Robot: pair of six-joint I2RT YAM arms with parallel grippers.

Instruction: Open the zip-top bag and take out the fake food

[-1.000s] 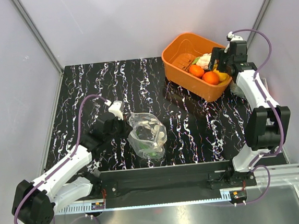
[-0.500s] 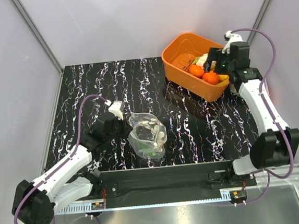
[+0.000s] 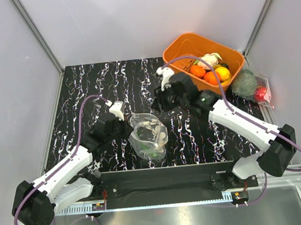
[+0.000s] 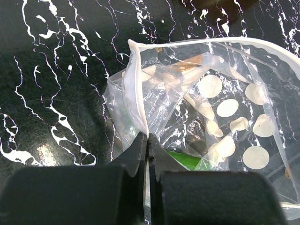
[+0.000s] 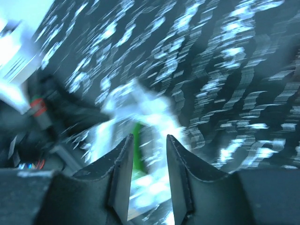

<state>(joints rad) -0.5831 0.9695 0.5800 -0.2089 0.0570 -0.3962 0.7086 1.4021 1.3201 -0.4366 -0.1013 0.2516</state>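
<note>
The zip-top bag [image 3: 148, 136], clear with pale round dots, stands open near the table's front middle. My left gripper [image 3: 126, 129] is shut on the bag's white rim [image 4: 136, 93] at its left side, the jaws pressed together [image 4: 147, 136]. A long green piece of fake food [image 4: 185, 160] lies inside the bag. My right gripper [image 3: 158, 103] hovers above the table just behind the bag, jaws a little apart with nothing between them [image 5: 149, 138]. The right wrist view is blurred; the bag [image 5: 140, 117] shows below the fingers.
An orange bin [image 3: 179, 47] at the back right holds two orange fruits [image 3: 198, 70], a yellow piece [image 3: 222, 73] and a white cauliflower [image 3: 209, 60]. Right of it lies an undotted clear bag with a green ball [image 3: 245, 82] and a red item [image 3: 262, 93].
My right arm has swung from over the orange bin leftward to the table's middle behind the bag, its jaws narrowing. The left gripper and bag have not moved.
</note>
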